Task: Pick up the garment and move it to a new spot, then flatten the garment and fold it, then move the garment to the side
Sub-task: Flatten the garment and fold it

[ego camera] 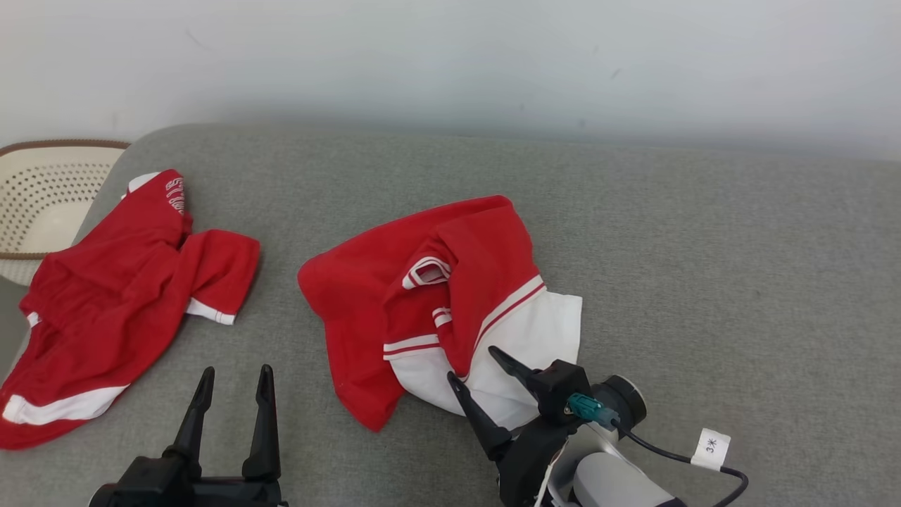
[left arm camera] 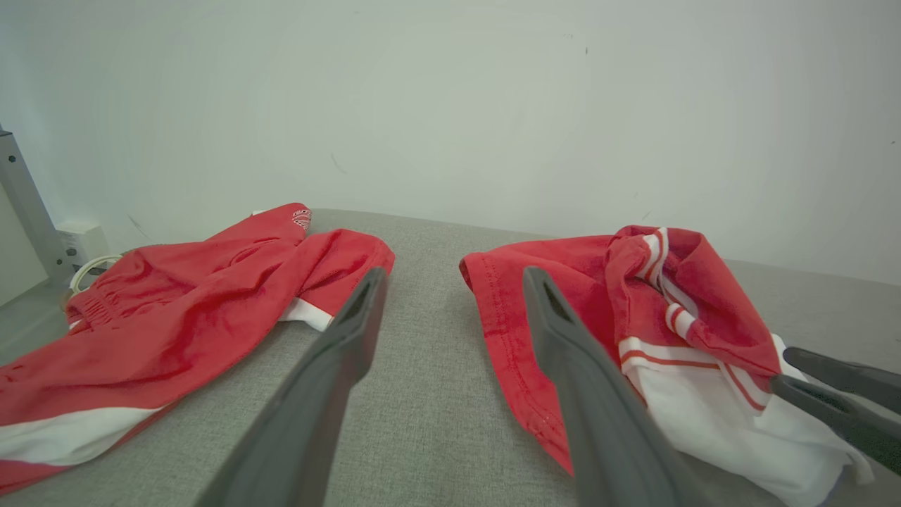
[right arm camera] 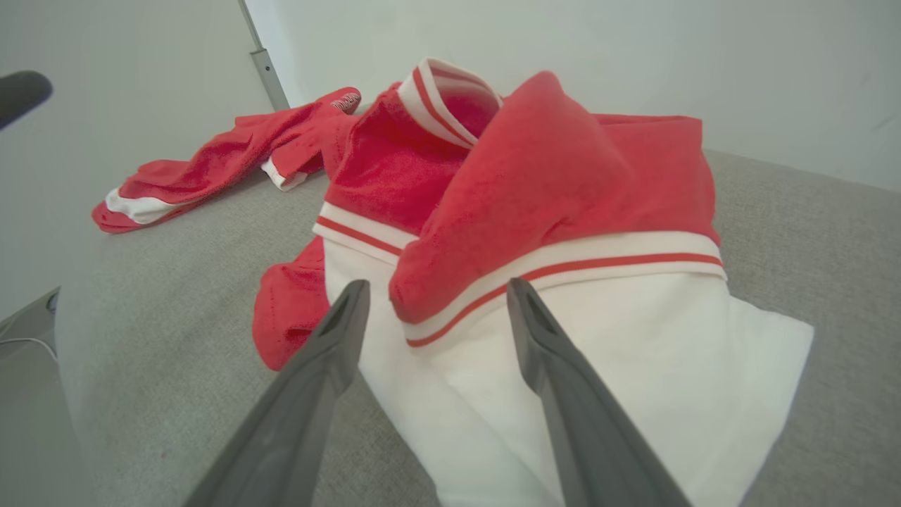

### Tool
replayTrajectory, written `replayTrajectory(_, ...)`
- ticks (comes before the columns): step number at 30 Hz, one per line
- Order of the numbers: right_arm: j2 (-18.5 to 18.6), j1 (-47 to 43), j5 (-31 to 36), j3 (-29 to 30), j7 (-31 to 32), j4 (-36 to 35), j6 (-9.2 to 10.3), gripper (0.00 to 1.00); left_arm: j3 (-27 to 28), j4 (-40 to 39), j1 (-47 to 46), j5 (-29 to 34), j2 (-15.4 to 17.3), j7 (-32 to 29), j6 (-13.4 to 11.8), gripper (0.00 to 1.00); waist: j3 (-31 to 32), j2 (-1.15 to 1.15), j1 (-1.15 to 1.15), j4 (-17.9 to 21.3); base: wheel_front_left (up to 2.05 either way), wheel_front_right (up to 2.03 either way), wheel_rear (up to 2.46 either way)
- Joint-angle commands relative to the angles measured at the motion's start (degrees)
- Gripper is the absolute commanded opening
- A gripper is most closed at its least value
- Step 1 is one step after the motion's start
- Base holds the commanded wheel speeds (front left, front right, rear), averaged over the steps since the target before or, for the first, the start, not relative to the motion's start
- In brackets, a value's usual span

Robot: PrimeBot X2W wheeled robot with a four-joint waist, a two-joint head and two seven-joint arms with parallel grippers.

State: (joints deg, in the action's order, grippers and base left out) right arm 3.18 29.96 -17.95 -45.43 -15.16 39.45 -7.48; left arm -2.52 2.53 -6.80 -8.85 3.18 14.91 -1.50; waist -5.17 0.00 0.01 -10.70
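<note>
The garment (ego camera: 436, 296) lies crumpled in the middle of the grey cushion (ego camera: 669, 282), red part toward the wall and white part toward us. Our right gripper (ego camera: 471, 362) hangs over the white part with its fingers spread wide and nothing between them. We cannot tell whether the tips touch the cloth. Our left gripper (ego camera: 237, 369) is also wide open and holds nothing. It sits over bare cushion between this garment and the left garment (ego camera: 120, 296).

We judge the pickup has not yet begun. To do it well, we should lower the right fingers so they straddle the raised fold at the striped band, where the cloth stands up enough to pinch, not the flat white panel. We should close on cloth alone, because the cushion looks soft and the tips could dig in. The left gripper would still have to move over and down to take the red edge nearest it. With two holds the bundle should rise evenly instead of trailing. The bare cushion to the right looks like a good new spot, well apart from the left garment.

A perforated basket (ego camera: 42, 190) stands beyond the cushion's left end, just beside the left garment. We see nothing in the part of it that is visible.
</note>
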Motion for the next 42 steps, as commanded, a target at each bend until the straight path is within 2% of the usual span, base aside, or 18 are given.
replayTrajectory(1, -0.21, 0.64, 0.48, 0.07, -0.16, 1.21, -0.03, 1.0, 0.0, 0.23, -0.49, 0.31, -0.07, 0.16, 0.28, 1.0, -0.53, 0.0, -0.01, -0.87, 0.0, 0.0, 0.0)
replayTrajectory(5, -0.35, 1.76, 1.25, 0.61, -0.17, 3.15, -0.03, 1.0, -0.17, 0.42, -0.76, 0.27, -0.17, 0.16, 0.41, 1.0, -0.71, 0.0, -0.01, -1.55, 0.0, 0.0, 0.0)
replayTrajectory(6, -0.37, 1.95, 1.09, 0.81, -0.17, 3.14, -0.03, 0.31, -0.19, 0.43, -0.83, 0.27, -0.17, 0.16, 0.44, 1.0, -0.74, 0.0, -0.01, -1.71, 0.0, 0.0, 0.0)
replayTrajectory(7, -0.38, 2.13, 0.91, 1.27, -0.17, 2.74, -0.03, 0.0, -0.19, 0.42, -0.86, 0.26, -0.19, 0.16, 0.41, 1.0, -0.79, 0.0, -0.01, -1.8, 0.0, 0.0, 0.0)
replayTrajectory(15, -0.14, 2.18, 4.99, 7.63, -0.16, 0.5, -0.03, 0.0, 0.58, 0.5, 0.22, -0.33, -0.28, 0.16, -0.07, 1.0, -0.58, 0.0, -0.01, 0.02, 0.0, 0.0, 0.0)
replayTrajectory(20, 3.24, 2.72, 8.63, 13.06, -0.17, -2.2, -0.03, 0.0, 0.11, 0.57, 0.47, -1.18, -0.27, 0.16, -0.45, 1.0, -0.39, 0.0, -0.01, 1.69, 0.0, 0.0, 0.0)
replayTrajectory(25, 7.8, 4.19, 10.67, 15.19, -0.17, -3.58, -0.03, 0.0, -0.38, 0.92, 0.85, -1.38, -0.27, 0.16, -0.67, 1.0, 0.14, 0.0, -0.01, 2.52, 0.0, 0.0, 0.0)
replayTrajectory(31, 12.58, 8.08, 9.25, 14.03, -0.17, -2.64, -0.03, 0.0, -0.75, 1.38, 1.03, -1.54, -0.28, 0.16, -0.53, 1.0, 0.82, 0.0, -0.01, 2.32, 0.0, 0.0, 0.0)
replayTrajectory(42, 21.74, 17.48, 4.38, 6.4, -0.17, 3.7, -0.02, 0.0, -1.43, 1.79, 1.16, -1.54, -0.27, 0.16, -0.26, 1.0, 0.6, 0.0, -0.01, -0.3, 0.0, 0.0, 0.0)
